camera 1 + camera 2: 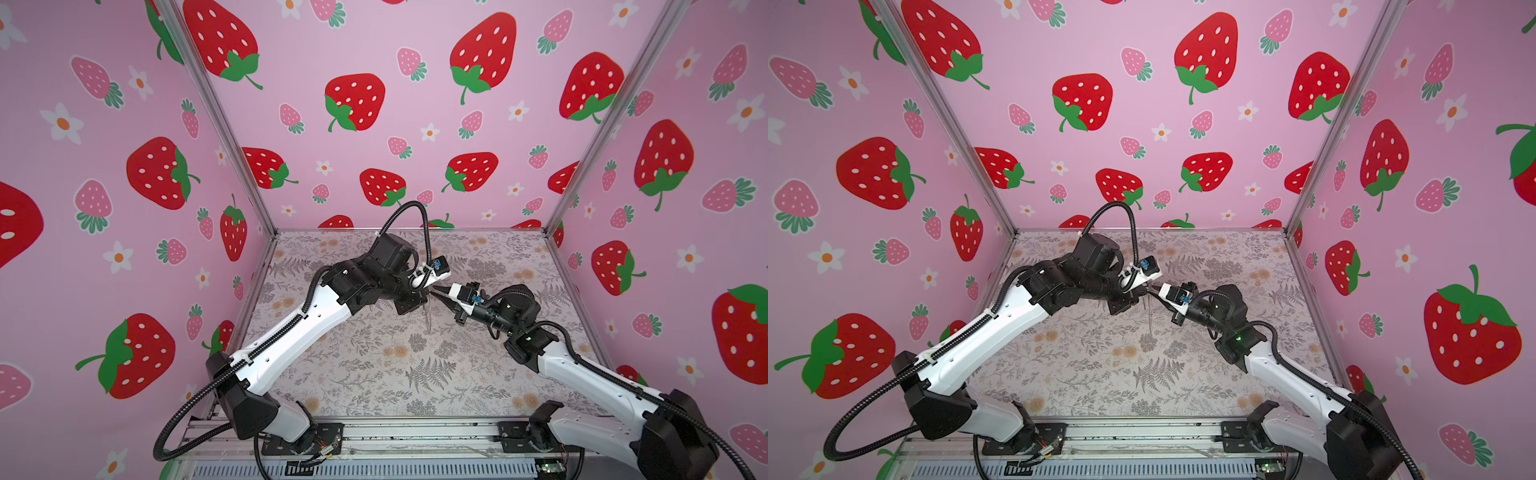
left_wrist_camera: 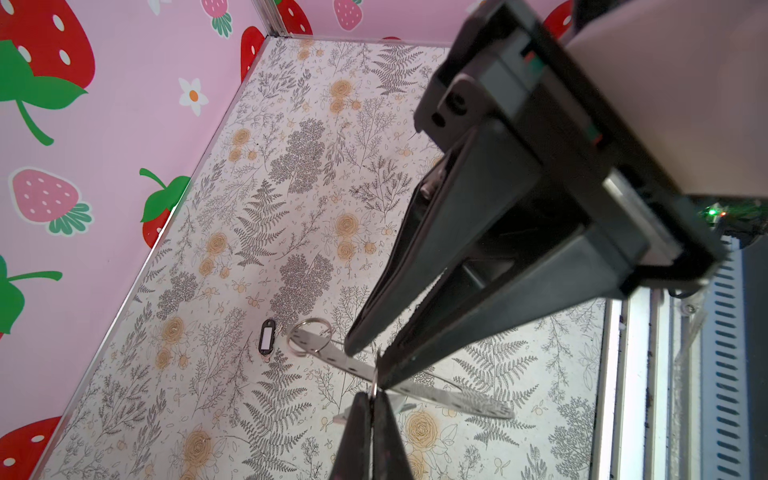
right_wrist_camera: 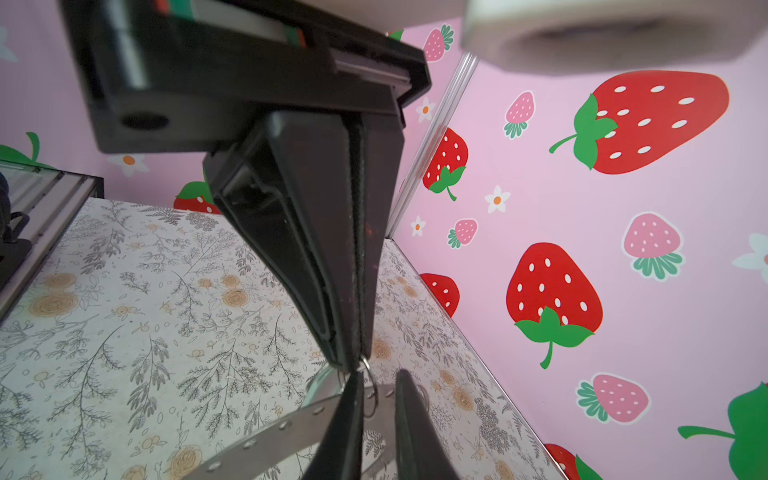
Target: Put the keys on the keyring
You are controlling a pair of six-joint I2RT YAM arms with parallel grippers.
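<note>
Left gripper is clamped on the keyring. It holds the flat silvery band up off the floral table, about the middle of the scene and a little toward the far side. In both top views the ring shows only as a thin sliver hanging edge-on below the fingertips. Right gripper points in from the right and meets the left one tip to tip. Its fingers are drawn almost together, closing around a small wire loop on the ring's rim, just beside the left gripper's hold. A second wire loop sits at the ring's other end. The oval tag, black-rimmed with a white centre, lies near that end, apart from the ring.
</note>
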